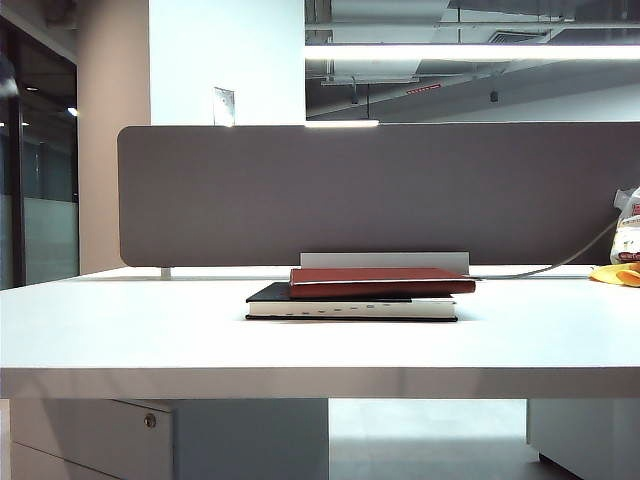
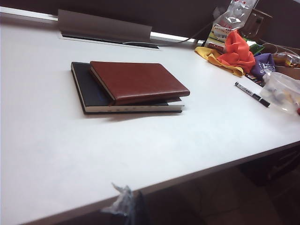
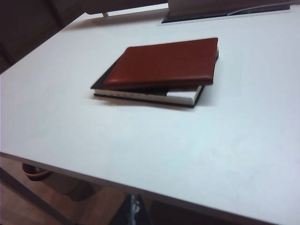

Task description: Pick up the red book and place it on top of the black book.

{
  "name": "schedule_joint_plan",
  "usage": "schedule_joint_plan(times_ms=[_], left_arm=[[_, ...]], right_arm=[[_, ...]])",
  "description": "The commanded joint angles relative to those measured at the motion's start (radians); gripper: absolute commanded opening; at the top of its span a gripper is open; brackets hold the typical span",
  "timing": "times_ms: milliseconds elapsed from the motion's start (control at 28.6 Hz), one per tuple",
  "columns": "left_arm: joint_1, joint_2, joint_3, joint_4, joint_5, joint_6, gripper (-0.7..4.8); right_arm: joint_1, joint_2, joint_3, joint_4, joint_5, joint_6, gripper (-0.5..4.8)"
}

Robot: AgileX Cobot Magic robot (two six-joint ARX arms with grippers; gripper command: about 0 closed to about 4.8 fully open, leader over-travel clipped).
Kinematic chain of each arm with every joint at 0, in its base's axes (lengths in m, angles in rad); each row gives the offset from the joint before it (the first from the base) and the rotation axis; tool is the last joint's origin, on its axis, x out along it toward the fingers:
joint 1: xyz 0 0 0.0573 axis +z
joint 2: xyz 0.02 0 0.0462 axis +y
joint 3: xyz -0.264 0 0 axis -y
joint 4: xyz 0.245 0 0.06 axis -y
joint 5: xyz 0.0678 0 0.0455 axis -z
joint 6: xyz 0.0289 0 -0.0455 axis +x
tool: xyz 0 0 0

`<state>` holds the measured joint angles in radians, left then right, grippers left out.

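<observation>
The red book (image 1: 380, 281) lies flat on top of the black book (image 1: 350, 308), shifted a little to the right so that a strip of black cover shows on the left. Both sit in the middle of the white table (image 1: 150, 330). The left wrist view shows the red book (image 2: 138, 80) on the black book (image 2: 86, 86), and the right wrist view shows the same red book (image 3: 164, 63) over the black book (image 3: 101, 83). My left gripper (image 2: 126, 206) hangs off the table's near edge, tips together and empty. My right gripper (image 3: 135, 211) is also back past that edge, shut and empty. Neither shows in the exterior view.
A grey partition (image 1: 300, 190) runs along the back of the table, with a grey cable flap (image 2: 103, 26) in front of it. At the far right lie coloured cloths (image 2: 234, 51), a pen (image 2: 252, 93) and a clear plastic bag (image 2: 283, 91).
</observation>
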<state>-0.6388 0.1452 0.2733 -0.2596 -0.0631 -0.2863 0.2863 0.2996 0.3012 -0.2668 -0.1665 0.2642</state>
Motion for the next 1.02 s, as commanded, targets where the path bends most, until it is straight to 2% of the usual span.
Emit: schedule_joint_plan(times_ms=[35, 315, 490, 665, 945, 980, 1015], left_arm=[[0.002, 0.0, -0.067, 0.113, -0.003, -0.001, -0.06], [0.002, 0.0, -0.17, 0.156, -0.004, 0.023, -0.06], [0.002, 0.0, -0.216, 0.184, -0.003, 0.054, -0.06], [0.002, -0.001, -0.267, 0.27, -0.003, 0.055, -0.06], [0.002, -0.001, -0.266, 0.27, -0.004, 0.093, -0.06], [0.002, -0.001, -0.266, 0.265, -0.004, 0.095, -0.06], [0.002, -0.001, -0.266, 0.257, -0.004, 0.095, -0.06]], right_arm=[[0.0, 0.0, -0.063, 0.097, 0.046, -0.019, -0.06], [0.0, 0.0, -0.181, 0.227, 0.042, -0.063, -0.06], [0.0, 0.0, -0.209, 0.175, 0.034, -0.082, -0.06], [0.0, 0.0, -0.27, 0.198, 0.034, -0.13, -0.06], [0.0, -0.001, -0.296, 0.235, 0.048, -0.137, -0.04], [0.0, -0.001, -0.296, 0.231, 0.049, -0.125, 0.08], [0.0, -0.001, -0.296, 0.225, 0.055, -0.131, 0.48]])
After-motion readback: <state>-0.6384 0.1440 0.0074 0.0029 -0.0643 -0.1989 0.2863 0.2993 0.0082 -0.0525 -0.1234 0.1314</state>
